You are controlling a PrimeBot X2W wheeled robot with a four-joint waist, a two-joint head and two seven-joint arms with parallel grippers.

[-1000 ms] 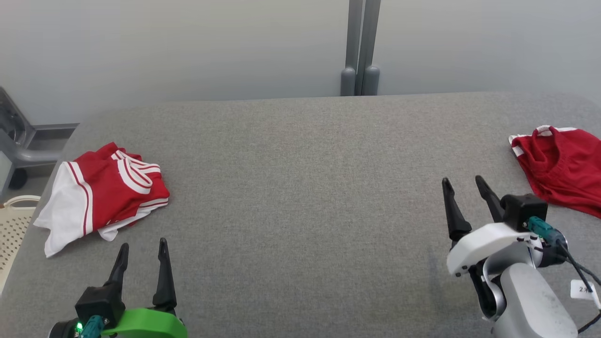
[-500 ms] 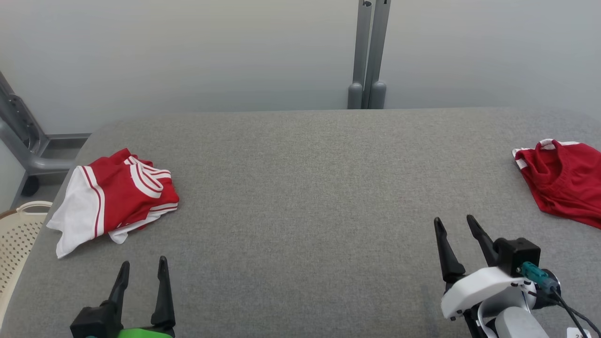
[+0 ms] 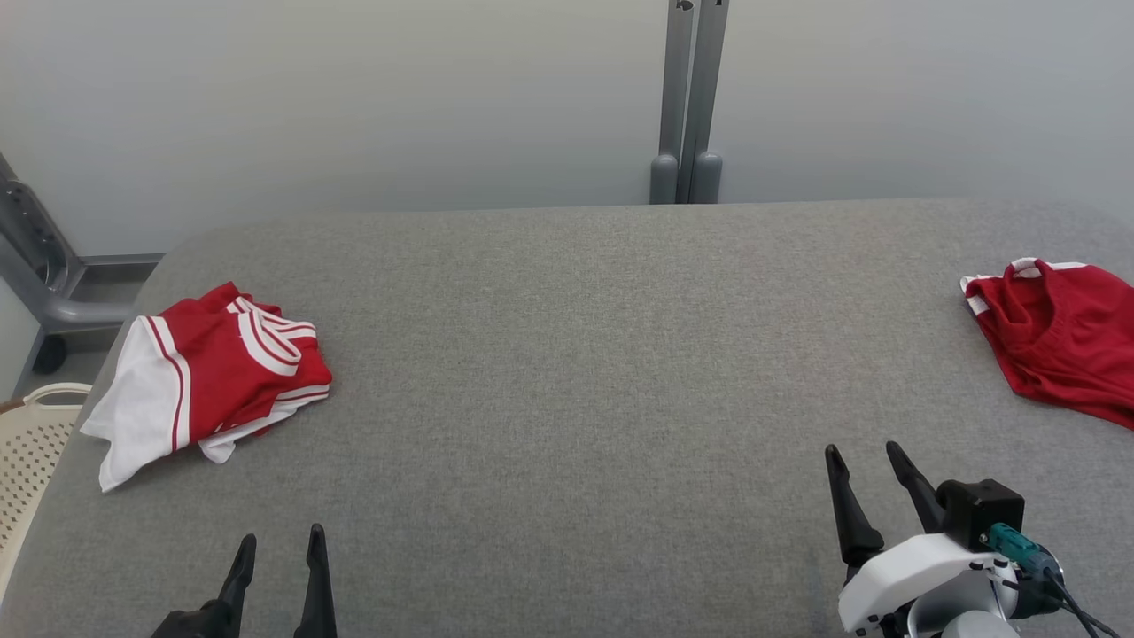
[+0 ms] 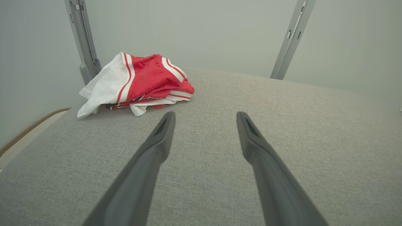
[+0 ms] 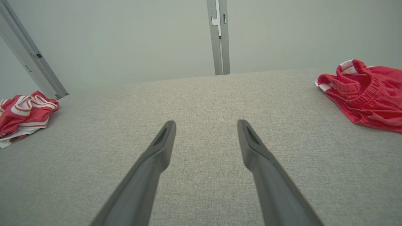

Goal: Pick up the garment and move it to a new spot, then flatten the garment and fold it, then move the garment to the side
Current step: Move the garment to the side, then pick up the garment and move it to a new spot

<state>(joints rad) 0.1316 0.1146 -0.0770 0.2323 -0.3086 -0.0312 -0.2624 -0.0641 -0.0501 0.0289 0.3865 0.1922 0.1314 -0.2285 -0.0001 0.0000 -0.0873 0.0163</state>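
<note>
Garments two: striped garment, crumpled garment; left tool, right tool both spread.

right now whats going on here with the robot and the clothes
Nothing is being handled. The left fingers and right fingers are open and empty, low over the grey table, apart from both garments. A red-and-white garment lies bundled near the table's left edge, and a red garment lies crumpled at the right edge. Neither is spread flat.
</note>
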